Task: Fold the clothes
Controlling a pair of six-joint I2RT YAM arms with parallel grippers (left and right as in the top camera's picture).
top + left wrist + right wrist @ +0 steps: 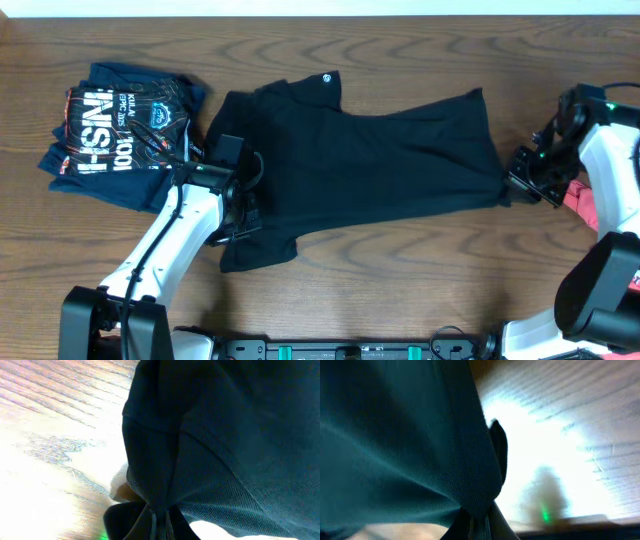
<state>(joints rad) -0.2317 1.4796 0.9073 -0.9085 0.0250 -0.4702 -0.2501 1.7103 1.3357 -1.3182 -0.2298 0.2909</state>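
Note:
A black T-shirt lies spread across the middle of the wooden table, collar at the left. My left gripper is shut on the black T-shirt at its left sleeve side; the left wrist view shows the dark cloth bunched between the fingers. My right gripper is shut on the black T-shirt at its right hem corner; the right wrist view shows the cloth pinched between the fingers. A folded dark shirt with orange and white print lies at the left.
A pink-red item shows at the right edge behind the right arm. Bare wooden table lies in front of the shirt. The arm bases stand at the front edge.

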